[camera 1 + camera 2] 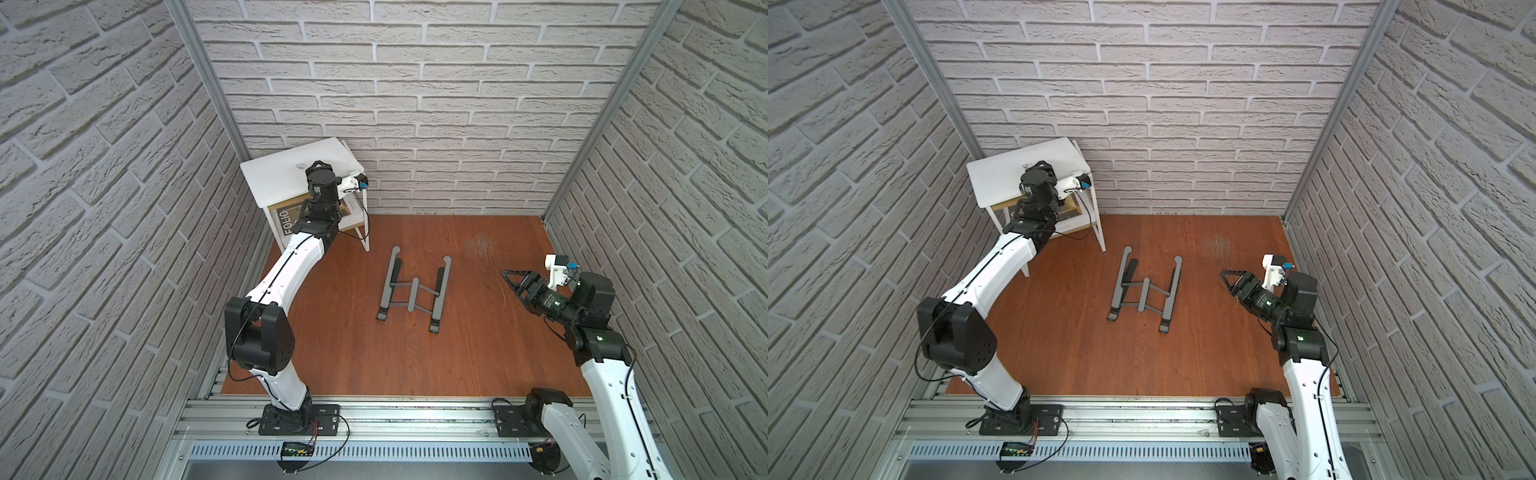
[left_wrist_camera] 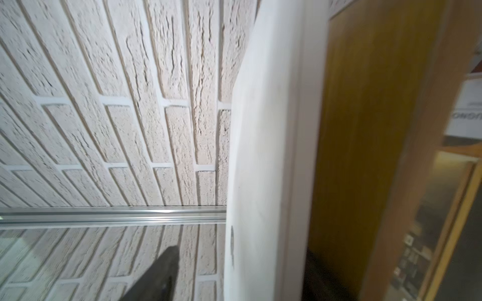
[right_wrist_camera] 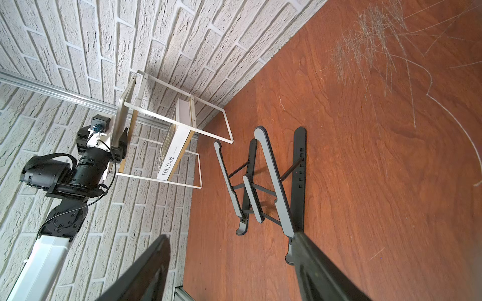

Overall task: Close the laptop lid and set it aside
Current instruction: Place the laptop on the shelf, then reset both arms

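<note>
The laptop (image 1: pixel 278 172) (image 1: pixel 1000 176) lies flat on a small white side table (image 1: pixel 365 226) in the back left corner. Its lid is shut, with the plain silver-white outside facing up. My left gripper (image 1: pixel 318 165) (image 1: pixel 1039 166) stands at the laptop's near right edge. In the left wrist view the laptop (image 2: pixel 260 156) is a white slab between the two fingers. One finger (image 2: pixel 159 273) stands apart from the slab and the other sits under the table top, so the left gripper (image 2: pixel 242 254) is open. My right gripper (image 1: pixel 510 277) (image 3: pixel 230 235) hovers open and empty over the table's right side.
A grey folding stand (image 1: pixel 413 286) (image 3: pixel 260 177) lies in the middle of the wooden table. A white FOLIO-02 book (image 1: pixel 286 218) (image 3: pixel 172 156) rests on the side table's lower shelf. Brick-patterned walls close in the back and both sides.
</note>
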Available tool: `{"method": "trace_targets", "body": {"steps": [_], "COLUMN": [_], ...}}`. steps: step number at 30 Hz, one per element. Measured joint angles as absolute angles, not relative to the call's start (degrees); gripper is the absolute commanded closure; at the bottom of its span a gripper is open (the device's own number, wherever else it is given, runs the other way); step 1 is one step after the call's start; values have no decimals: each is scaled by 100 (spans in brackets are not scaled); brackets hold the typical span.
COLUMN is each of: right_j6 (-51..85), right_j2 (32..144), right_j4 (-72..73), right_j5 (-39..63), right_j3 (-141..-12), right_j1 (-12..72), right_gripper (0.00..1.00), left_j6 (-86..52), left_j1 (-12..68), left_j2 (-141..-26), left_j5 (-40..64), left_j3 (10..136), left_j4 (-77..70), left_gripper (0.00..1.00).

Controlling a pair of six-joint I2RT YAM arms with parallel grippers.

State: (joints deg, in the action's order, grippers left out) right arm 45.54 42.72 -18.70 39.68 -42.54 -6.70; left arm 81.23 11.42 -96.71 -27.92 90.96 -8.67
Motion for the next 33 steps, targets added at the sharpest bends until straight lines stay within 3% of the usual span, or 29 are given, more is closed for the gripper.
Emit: {"method": "trace_targets", "body": {"steps": [4,33], "right_j6": [4565,4565], "right_j2": [4228,4123], "right_j4": [-1868,-1865], "right_j5": [3968,4010], "right_j3": [-4254,-4254], "right_j1": [-672,-672], "right_gripper": [23,22], "left_j6": [8064,7701], "left_j1": [1131,1400], "left_j2": [-9607,-9312], "left_j5": [-2783,-3002], "left_j3": [9091,8770], "left_j4": [-902,-919], "left_gripper": [2,2]}}
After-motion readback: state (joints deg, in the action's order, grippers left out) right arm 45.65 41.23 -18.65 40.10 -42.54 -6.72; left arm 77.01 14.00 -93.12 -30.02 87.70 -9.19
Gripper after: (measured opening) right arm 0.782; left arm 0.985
